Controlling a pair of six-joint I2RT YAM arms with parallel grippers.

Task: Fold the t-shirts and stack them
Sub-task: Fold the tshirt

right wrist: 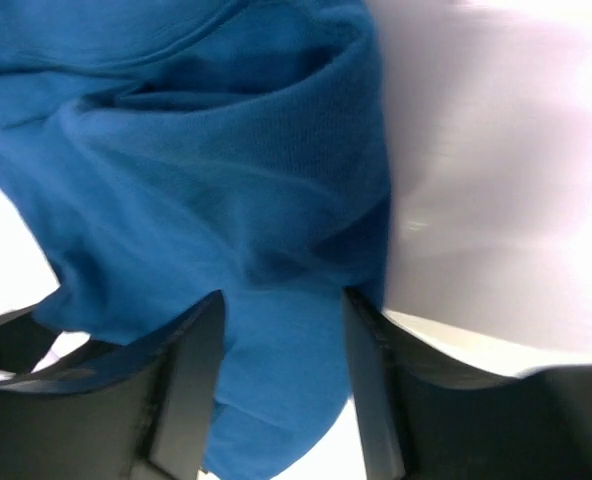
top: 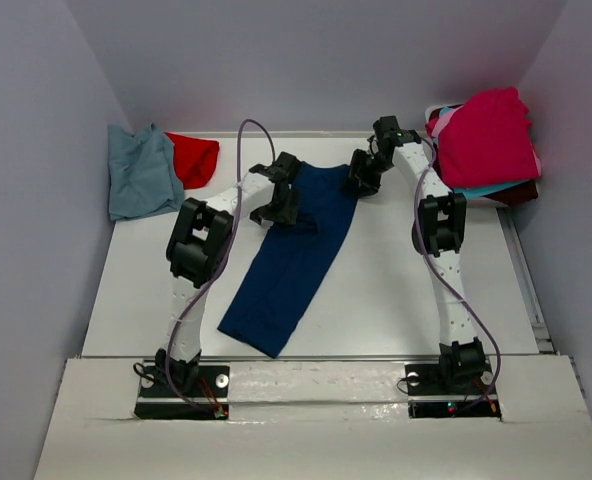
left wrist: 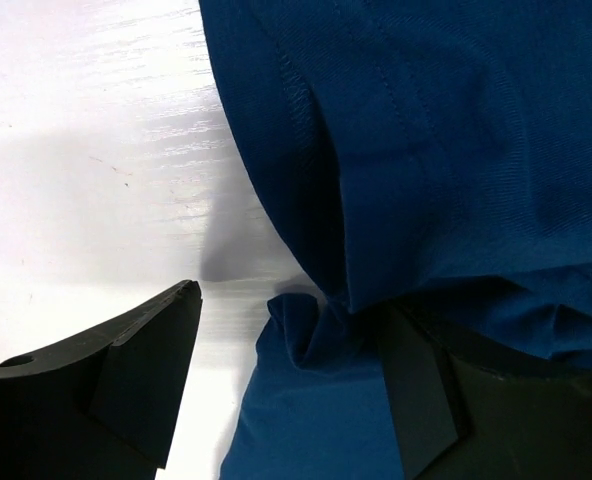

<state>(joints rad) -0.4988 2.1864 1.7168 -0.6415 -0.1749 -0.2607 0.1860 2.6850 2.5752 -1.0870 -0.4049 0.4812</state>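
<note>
Tee (top: 291, 265) (navy) in long diag. strip

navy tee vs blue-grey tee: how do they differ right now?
Navy t-shirt lies folded into a long narrow strip mid-table; blue-grey t-shirt sits bunched at the far left. Left pincer and right pincer are at the navy one's far end; neither is near the blue-grey one. Shared: both lie on the table.

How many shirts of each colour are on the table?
navy shirt: 1
blue-grey shirt: 1
red shirt: 1
magenta shirt: 1
turquoise shirt: 1, only an edge shows
maroon shirt: 1, only an edge shows
Total: 6 that I can see
</note>
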